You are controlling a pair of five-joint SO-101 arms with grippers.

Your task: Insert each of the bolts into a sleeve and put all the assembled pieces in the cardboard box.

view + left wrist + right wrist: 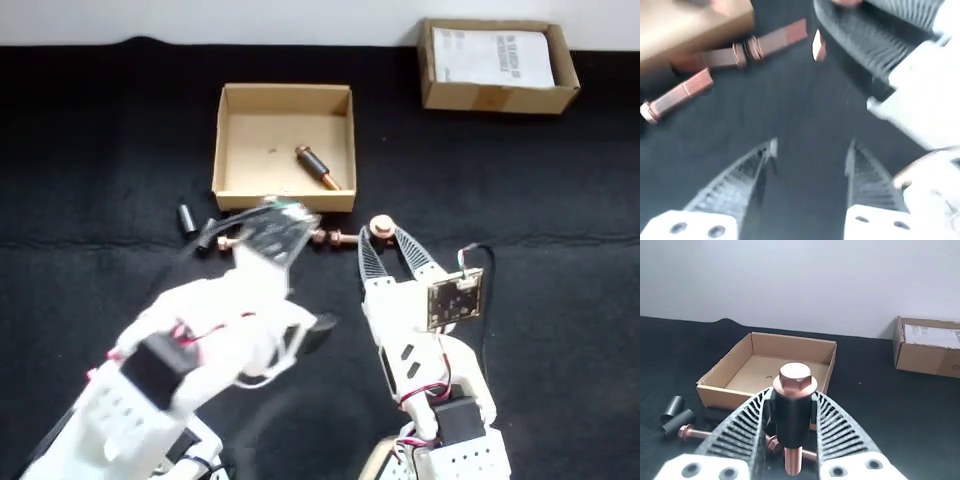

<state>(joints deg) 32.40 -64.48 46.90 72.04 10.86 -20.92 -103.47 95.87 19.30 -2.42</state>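
Note:
My right gripper [792,396] is shut on a black sleeve [791,420] held upright, with a copper bolt [795,378] through it. In the high view this right gripper [381,236] sits just right of the cardboard box's [232,150] front corner. One assembled piece [318,167] lies inside the box. My left gripper [810,150] hangs open over bare black cloth, with nothing between its fingers. Loose bolts [765,46] [677,95] lie beyond it near the box wall [690,22]. Two empty sleeves [187,217] [207,236] rest left of the box front.
A second cardboard box [497,65] holding a paper sheet stands at the back right. The left arm's body [200,340] covers the near-left table. The two arms stand close together in front of the box. The right gripper's finger [865,35] shows close beside the left gripper.

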